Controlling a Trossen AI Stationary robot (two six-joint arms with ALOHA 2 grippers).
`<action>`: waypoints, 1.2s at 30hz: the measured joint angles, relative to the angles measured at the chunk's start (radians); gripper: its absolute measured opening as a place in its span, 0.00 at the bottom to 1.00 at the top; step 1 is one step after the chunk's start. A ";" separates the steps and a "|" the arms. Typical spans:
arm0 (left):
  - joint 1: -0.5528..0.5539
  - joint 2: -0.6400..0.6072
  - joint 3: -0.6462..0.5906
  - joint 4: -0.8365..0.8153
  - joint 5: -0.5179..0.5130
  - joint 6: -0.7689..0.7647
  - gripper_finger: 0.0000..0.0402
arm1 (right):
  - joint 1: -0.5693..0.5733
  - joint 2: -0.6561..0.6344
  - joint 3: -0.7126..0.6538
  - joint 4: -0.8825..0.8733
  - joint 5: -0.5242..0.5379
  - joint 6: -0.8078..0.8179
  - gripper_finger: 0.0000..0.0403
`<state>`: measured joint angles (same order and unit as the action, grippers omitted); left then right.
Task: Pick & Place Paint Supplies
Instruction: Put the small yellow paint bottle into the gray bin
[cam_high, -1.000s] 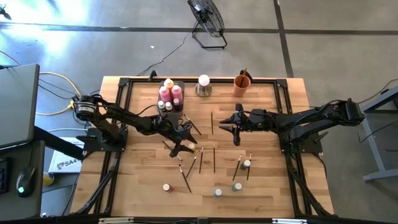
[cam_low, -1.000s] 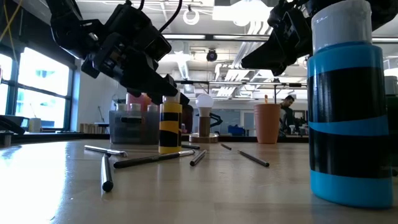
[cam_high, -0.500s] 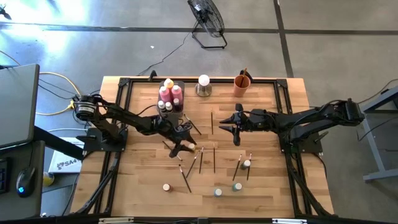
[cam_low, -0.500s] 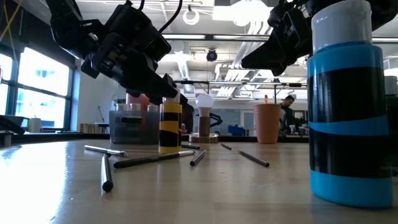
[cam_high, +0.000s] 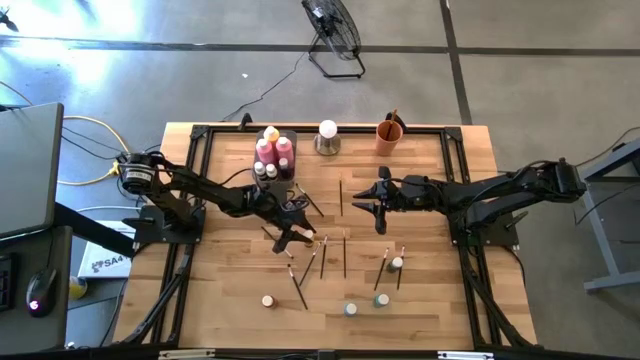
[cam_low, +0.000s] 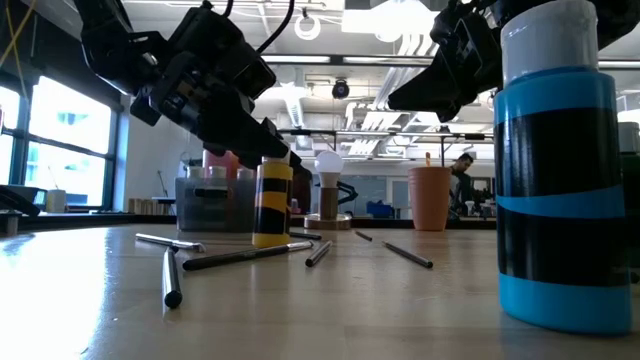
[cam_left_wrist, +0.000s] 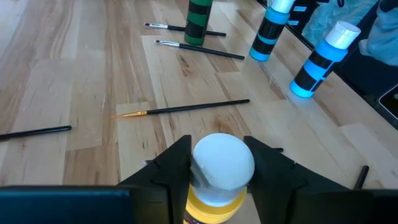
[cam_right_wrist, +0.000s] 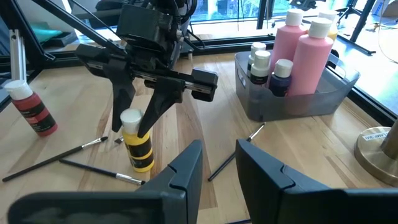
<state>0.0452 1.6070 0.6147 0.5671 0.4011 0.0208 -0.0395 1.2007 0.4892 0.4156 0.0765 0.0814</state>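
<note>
**Inspector A:** As the left gripper (cam_high: 297, 237) reaches down over the middle of the table (cam_high: 230, 300), its two fingers (cam_left_wrist: 169, 167) stand on either side of the white cap of a yellow-and-black bottle (cam_low: 272, 205). In the left wrist view both fingers sit against the cap, so I record them as pinching the bottle at its top.

**Inspector B:** Agreed. The bottle stands upright on the wood, and the right wrist view shows the same grip from the front (cam_right_wrist: 137, 140). Pose of that arm?

**Inspector A:** It stretches from the table's left edge toward the centre, wrist bent so the fingers slant downward onto the cap.

**Inspector B:** And the right gripper (cam_high: 358, 201)?

**Inspector A:** Held level above the table, right of centre, pointing toward the left arm. Its fingers (cam_right_wrist: 181, 172) stand slightly apart with nothing between them.

**Inspector B:** Surroundings?

**Inspector A:** Several paintbrushes (cam_high: 345, 255) lie scattered on the wood just beside the gripped bottle. Small capped bottles (cam_high: 351, 309) stand nearer the front edge. At the back, a grey tray (cam_right_wrist: 323, 99) holds pink bottles (cam_right_wrist: 310, 57) and small capped ones. Near it stand a white ball on a metal base (cam_high: 327, 137) and an orange cup (cam_high: 389, 136).
</note>
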 joint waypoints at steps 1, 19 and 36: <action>0.000 0.000 0.000 0.000 0.000 0.000 0.34 | 0.000 0.000 0.000 0.000 0.000 0.000 0.23; 0.000 0.000 0.000 0.000 -0.002 0.001 0.34 | 0.000 0.000 0.000 0.000 0.000 0.000 0.23; 0.000 -0.001 0.000 -0.004 -0.018 0.005 0.33 | 0.000 0.000 0.000 -0.001 0.000 0.000 0.23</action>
<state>0.0456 1.6062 0.6147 0.5633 0.3828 0.0261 -0.0394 1.2008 0.4892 0.4145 0.0765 0.0816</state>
